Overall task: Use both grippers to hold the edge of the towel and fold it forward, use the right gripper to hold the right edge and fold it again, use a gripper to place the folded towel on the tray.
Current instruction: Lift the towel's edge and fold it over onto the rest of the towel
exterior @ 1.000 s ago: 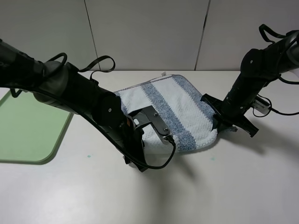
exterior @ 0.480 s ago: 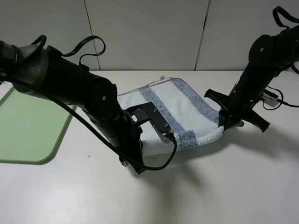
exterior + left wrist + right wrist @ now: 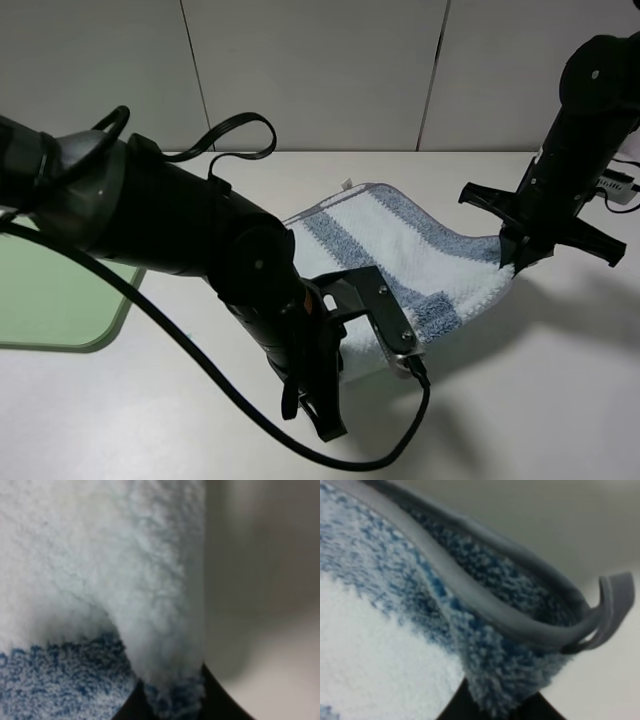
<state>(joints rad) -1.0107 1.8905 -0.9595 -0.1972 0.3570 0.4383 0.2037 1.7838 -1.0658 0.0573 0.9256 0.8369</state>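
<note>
1. Left gripper (image 3: pixel 170 707), a black pincer on a black cabled arm: jaws closed tight on a pinch of the square fluffy white and blue-grey striped terry towel (image 3: pixel 400 245). In the wrist view the white pile bunches down into the jaws, with a blue-grey band beside it.
2. Right gripper (image 3: pixel 510 257), the same black build: jaws clamped on the towel's near right corner. The narrow grey stitched hem (image 3: pixel 470 597) curls out past the fingertips.
3. Towel: the near edge is held up off the white table (image 3: pixel 530 400) and hangs between the two grippers, sagging in the middle. The far edge lies on the table, and the small white tag (image 3: pixel 347 184) sits at the far edge.
4. Flat pale-green plastic tray (image 3: pixel 60 300) with rounded corners: on the table at the far left, well apart from the towel, partly hidden behind the left arm.
5. Grey panelled wall (image 3: pixel 320 70) beyond the table.
</note>
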